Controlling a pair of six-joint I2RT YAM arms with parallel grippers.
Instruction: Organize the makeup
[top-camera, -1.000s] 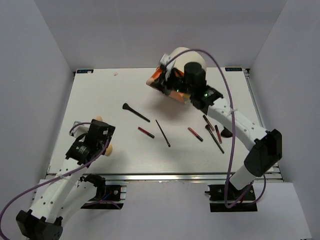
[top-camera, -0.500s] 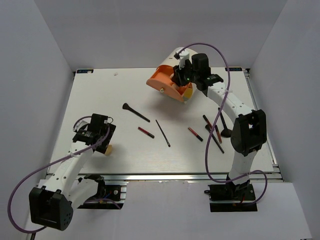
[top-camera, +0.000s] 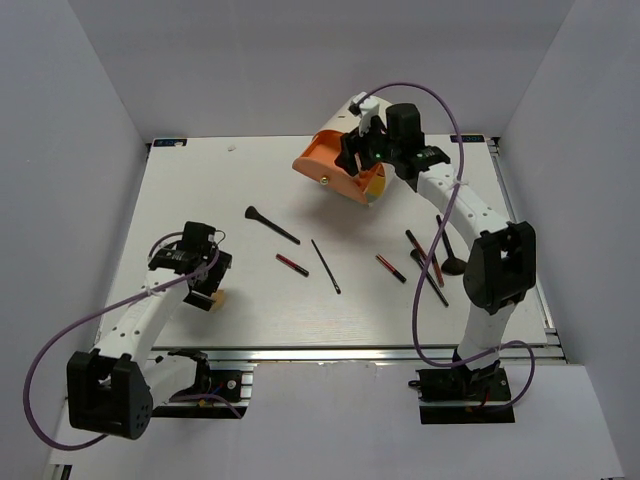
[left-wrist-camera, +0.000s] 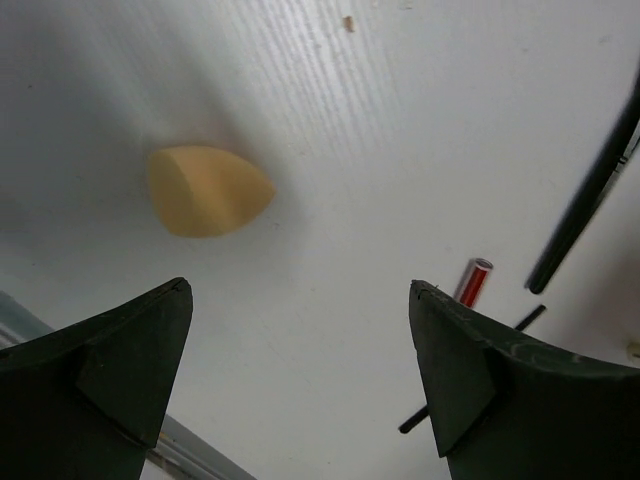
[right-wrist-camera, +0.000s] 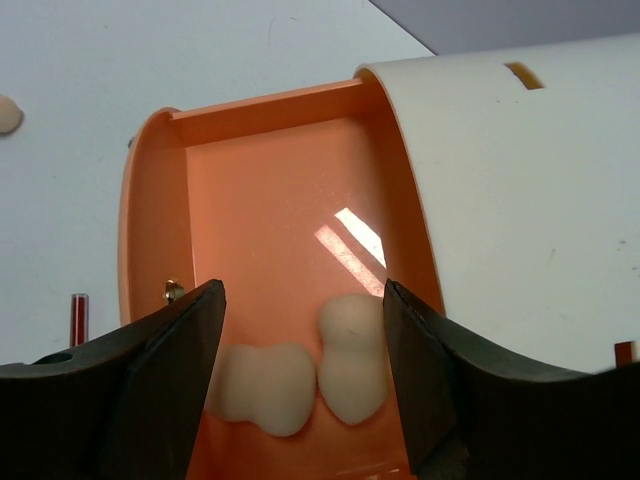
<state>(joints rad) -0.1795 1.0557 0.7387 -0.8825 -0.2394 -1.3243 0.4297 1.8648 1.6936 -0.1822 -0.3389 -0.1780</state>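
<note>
Right wrist view gives what top external cannot: pale sponges lying in the open orange drawer of the cream case. At least two; exact count unclear. The right gripper has its jaws apart over the drawer, nothing clamped.

Left wrist view: one beige sponge lies on the surface ahead of the left gripper. Jaws spread wide, no contact. A red-and-black stick lies off to the right.

Top external: right arm stretched to the far edge, wrist over the case. Left arm folded low at near-left. A flared brush and a slim black stick lie loose mid-surface, well apart from both grippers.
</note>
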